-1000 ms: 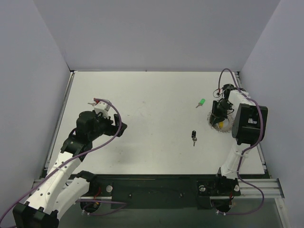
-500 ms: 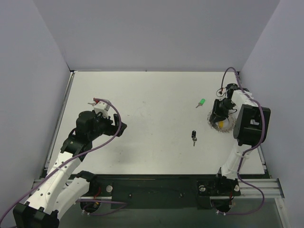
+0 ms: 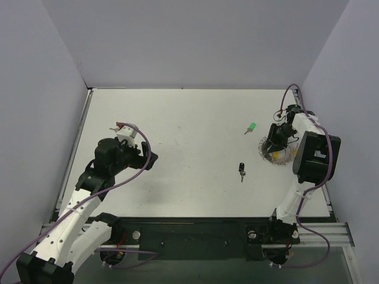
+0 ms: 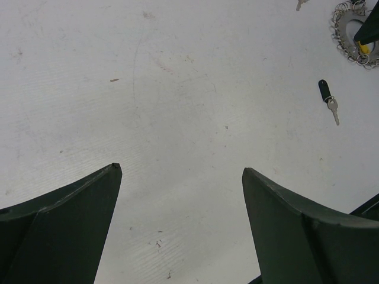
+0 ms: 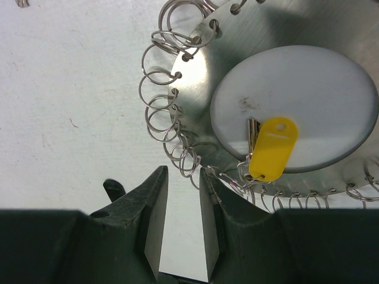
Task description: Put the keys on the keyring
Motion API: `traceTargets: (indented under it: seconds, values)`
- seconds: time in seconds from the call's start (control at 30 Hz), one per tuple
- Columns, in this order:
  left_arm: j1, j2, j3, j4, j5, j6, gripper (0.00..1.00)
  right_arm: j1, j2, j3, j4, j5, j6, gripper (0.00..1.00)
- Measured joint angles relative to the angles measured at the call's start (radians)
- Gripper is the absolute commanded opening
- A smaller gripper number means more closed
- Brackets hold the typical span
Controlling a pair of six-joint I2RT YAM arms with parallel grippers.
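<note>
The keyring (image 3: 278, 154) is a flat silver ring with many small split rings round its rim, lying at the table's right side. A yellow-headed key (image 5: 272, 148) hangs on one of those split rings. My right gripper (image 3: 274, 141) hovers at the keyring's (image 5: 195, 77) left rim. Its jaws (image 5: 183, 171) are open a narrow gap, and some of the small split rings show between them. A green-headed key (image 3: 251, 127) and a dark-headed key (image 3: 241, 170) lie loose on the table. My left gripper (image 3: 145, 157) is wide open (image 4: 179, 168) over bare table, far from the dark-headed key (image 4: 327, 96).
White table (image 3: 177, 136) with grey walls on three sides. The keyring (image 4: 350, 26) lies close to the right wall, which my right arm (image 3: 314, 157) stands against. The black base rail (image 3: 195, 234) runs along the near edge.
My right arm has risen slightly, with the gripper still at the keyring's rim and its jaws a touch wider. The left arm has not moved.
</note>
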Motion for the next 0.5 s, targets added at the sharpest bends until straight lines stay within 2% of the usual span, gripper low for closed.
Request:
traceTargets:
  seconds: [0.5]
  values:
    - [0.006,0.000,0.000,0.000,0.000,0.000,0.94,-0.013,-0.002,-0.042,0.019,0.007,0.048,0.22]
